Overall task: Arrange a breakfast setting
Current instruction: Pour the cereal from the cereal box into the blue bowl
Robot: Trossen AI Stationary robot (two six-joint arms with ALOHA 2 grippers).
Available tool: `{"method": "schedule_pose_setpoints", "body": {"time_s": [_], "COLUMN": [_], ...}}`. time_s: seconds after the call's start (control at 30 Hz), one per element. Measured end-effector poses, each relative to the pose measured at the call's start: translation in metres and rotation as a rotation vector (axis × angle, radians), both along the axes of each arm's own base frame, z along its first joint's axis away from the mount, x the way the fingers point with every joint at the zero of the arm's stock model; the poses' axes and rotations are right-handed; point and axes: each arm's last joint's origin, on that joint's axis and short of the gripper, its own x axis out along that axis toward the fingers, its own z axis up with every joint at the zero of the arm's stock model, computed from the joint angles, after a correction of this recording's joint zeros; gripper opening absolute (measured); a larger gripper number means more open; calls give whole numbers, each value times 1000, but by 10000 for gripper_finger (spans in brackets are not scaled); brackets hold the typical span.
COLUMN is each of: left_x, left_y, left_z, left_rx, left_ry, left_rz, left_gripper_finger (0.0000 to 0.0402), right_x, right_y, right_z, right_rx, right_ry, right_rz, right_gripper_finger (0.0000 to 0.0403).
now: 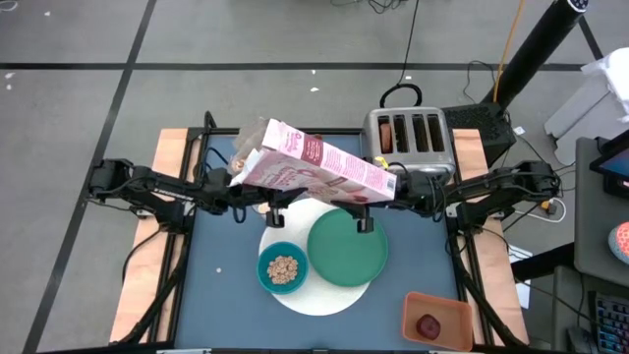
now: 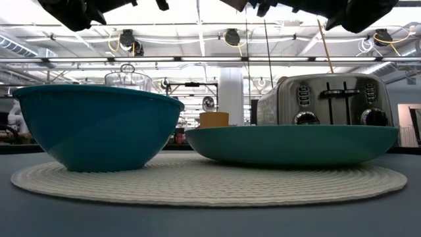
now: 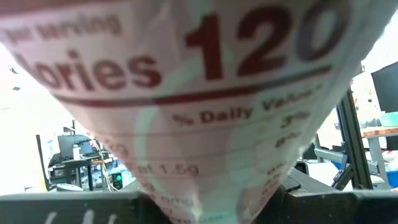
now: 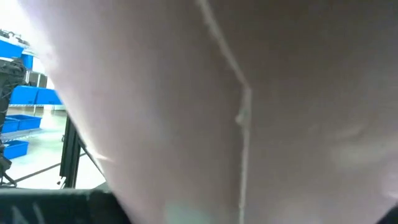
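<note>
Breakfast setting so far is gathered mid-table on the round white mat (image 1: pixel 324 295), while a pink cereal box (image 1: pixel 314 169) hangs tilted above it between the two arms. The left gripper (image 1: pixel 239 185) has its jaws clamped on the box's open end. The right gripper (image 1: pixel 396 189) is opening at the closed end, though its own view is filled by cardboard. The main risk is the box itself: held at its open end and slanted, it could twist or slip if the arms move unevenly, and drop onto the large green plate (image 1: pixel 346 246). Its open mouth hangs beside rather than over the teal bowl (image 1: pixel 263 258), so further tipping could scatter cereal (image 1: pixel 284 268) on the table (image 1: pixel 226 285). A falling box could also knock over the milk glass (image 2: pixel 128 79) and orange cup (image 2: pixel 214 119) standing behind the bowl. The table is dark blue with pale wooden side boards, the silver toaster (image 1: pixel 408 138) at its back and an orange tray (image 1: pixel 447 307) holding the dark-red fruit (image 1: pixel 428 325) at the front right. Around it lie grey floor with taped lines, trailing cables, and a bright workshop hall.
</note>
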Motion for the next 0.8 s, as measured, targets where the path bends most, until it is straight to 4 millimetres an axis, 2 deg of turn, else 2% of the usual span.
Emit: {"method": "schedule_pose_setpoints", "body": {"time_s": [0.37, 0.8], "left_x": [0, 0], "left_y": [0, 0], "left_z": [0, 0], "left_rx": [-2, -3], "left_ry": [-1, -2], "left_rz": [2, -4], "left_gripper_finger": [119, 119], "right_x": [0, 1], "right_y": [0, 2], "right_z": [0, -3], "right_rx": [-27, -145], "right_ry": [5, 17], "right_rz": [-5, 12], "right_gripper_finger": [252, 356]}}
